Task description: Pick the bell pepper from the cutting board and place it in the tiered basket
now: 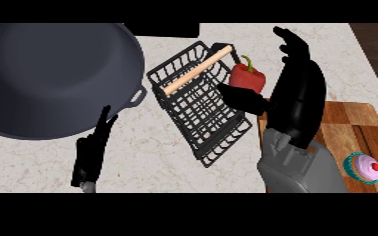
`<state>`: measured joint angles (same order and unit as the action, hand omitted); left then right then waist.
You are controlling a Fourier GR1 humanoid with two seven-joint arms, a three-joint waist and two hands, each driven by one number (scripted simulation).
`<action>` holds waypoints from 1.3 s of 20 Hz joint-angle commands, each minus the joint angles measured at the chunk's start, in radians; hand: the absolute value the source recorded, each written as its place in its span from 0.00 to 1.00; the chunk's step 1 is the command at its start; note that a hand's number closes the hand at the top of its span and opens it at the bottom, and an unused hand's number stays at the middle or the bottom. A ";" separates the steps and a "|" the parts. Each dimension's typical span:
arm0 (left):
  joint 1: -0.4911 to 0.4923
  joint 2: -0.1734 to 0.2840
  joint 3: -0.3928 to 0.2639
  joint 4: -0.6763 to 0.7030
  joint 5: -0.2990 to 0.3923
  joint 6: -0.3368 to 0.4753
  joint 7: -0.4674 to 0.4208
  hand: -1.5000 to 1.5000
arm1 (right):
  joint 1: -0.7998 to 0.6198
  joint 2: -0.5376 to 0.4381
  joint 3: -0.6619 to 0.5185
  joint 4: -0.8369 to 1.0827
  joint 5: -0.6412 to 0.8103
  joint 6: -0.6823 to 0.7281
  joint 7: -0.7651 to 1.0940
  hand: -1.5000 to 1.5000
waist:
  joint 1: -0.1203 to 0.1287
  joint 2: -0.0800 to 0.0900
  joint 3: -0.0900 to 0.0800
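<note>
The right hand is reaching up the right side of the counter, its grey forearm entering from the lower edge. Its fingers are extending nearly straight toward the far edge, while the thumb is jutting out to the left. The bell pepper is sitting in the gap between that thumb and the fingers, red with a green stem pointing away from the robot. The thumb is lying just beneath the pepper and the fingers are running along its right side; whether they are actually pressing on it cannot be told, and the fingers are not curling round it.

The pepper is hanging at the right rim of the tiered basket, overlapping the basket's upper right corner. The basket, a black wire frame with a pale wooden handle across its far end, is lying immediately to the left of the right hand, tilted in the view. Whether the pepper is inside the basket or just above its rim cannot be told.

The cutting board is showing behind and to the right of the right hand's wrist. A cupcake is resting on it, right of the forearm.

The left hand is resting at the lower left, fingers straight and together, pointing upward. A large dark pot is sitting just beyond its fingertips.
</note>
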<state>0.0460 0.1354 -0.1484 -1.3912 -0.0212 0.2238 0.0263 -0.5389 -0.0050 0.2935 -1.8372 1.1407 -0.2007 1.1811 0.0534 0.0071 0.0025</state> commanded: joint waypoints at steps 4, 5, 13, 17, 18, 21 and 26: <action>0.051 -0.003 0.002 0.001 -0.016 0.025 -0.017 0.50 | -0.027 0.005 -0.028 -0.046 0.137 -0.318 0.158 0.00 | -0.029 -0.011 -0.002; 0.024 0.006 0.016 0.018 -0.004 0.011 -0.007 0.50 | -0.064 0.005 -0.071 -0.072 0.198 -0.281 0.178 0.00 | -0.046 -0.015 -0.004; 0.066 0.017 0.054 -0.005 0.032 0.007 0.003 0.50 | 0.141 0.005 -0.143 -0.418 0.372 -0.151 0.246 0.00 | -0.096 -0.028 -0.003; 0.090 0.017 0.051 -0.016 0.016 0.023 -0.008 0.50 | 0.325 0.005 -0.090 -0.677 0.365 -0.078 0.242 0.00 | -0.116 -0.034 -0.002; 0.097 0.017 0.051 -0.016 0.018 0.022 -0.006 0.50 | 0.349 0.005 -0.086 -0.755 0.344 -0.048 0.233 0.00 | -0.124 -0.038 -0.002; 0.086 0.018 0.077 -0.028 0.034 0.031 0.001 0.50 | 0.506 0.005 -0.054 -0.916 0.330 0.023 0.196 0.00 | -0.140 -0.039 -0.002; 0.114 0.025 0.081 -0.031 0.036 0.029 -0.006 0.50 | 0.625 0.004 -0.004 -0.985 0.265 0.006 0.133 0.00 | -0.158 -0.051 -0.001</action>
<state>0.1469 0.1550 -0.0786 -1.4220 0.0102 0.2492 0.0215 -0.0071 -0.0142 0.2223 -2.5105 1.5141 -0.2688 1.1709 -0.0890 -0.0363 0.0022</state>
